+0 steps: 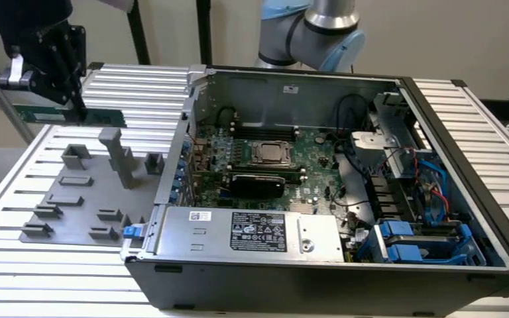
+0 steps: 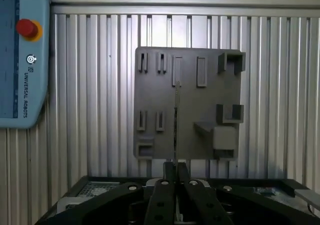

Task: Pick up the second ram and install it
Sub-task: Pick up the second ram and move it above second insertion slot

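Grasping the memory stick [image 1: 104,118] in the hand [image 1: 79,119], near its middle, up above the grey holder board [image 1: 91,199] and beside the open computer case [image 1: 325,285]. Long, flat and dark green in the exterior view, with a pale patch towards that view's left; seen edge-on as a slender dark strip in the wrist view. Held nearly level lengthwise.

A plain, beige-grey wall [image 1: 440,40] is rising beyond the jaws, and two dark uprights [image 1: 205,33] are standing against it, to the exterior view's right of the jaws. Below the jaws, a slatted metal table [image 1: 24,291] is spreading out, its pale ridges catching bright light.
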